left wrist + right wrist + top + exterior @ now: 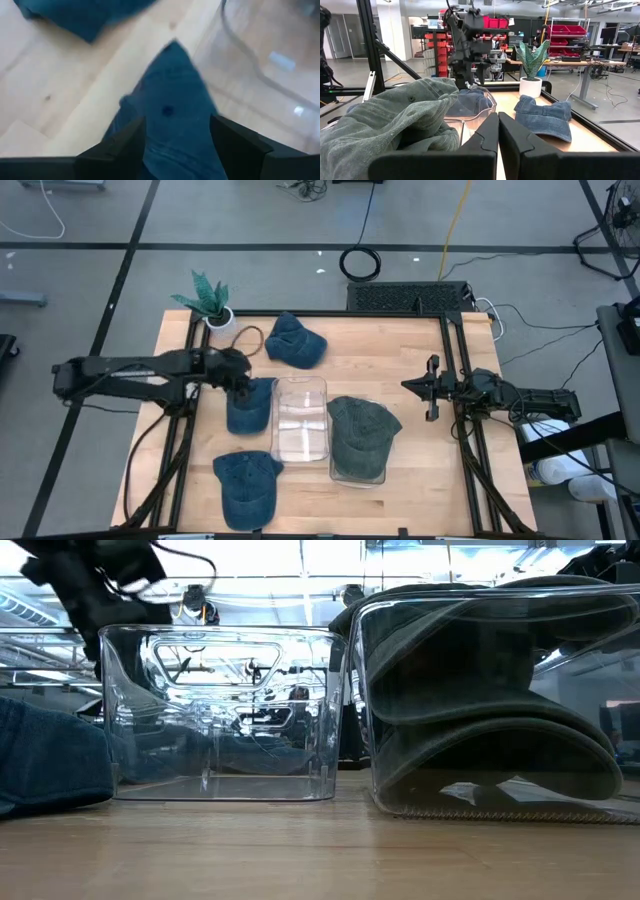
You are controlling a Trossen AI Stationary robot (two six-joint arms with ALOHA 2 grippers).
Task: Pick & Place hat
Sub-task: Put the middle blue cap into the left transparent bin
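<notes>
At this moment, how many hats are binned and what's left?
Done: the grey-green hat sits in its clear plastic bin. Next: the left hand is part open above the blue denim hat beside the empty clear bin. Left: two more denim hats on the wooden table. The right hand waits shut.

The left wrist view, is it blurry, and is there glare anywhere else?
Left wrist view: soft throughout, the blue hat between the left gripper fingers smeared. Low view: the empty clear bin throws bright reflections. High view: pale glare on that bin's floor. Right wrist view: sharp.
</notes>
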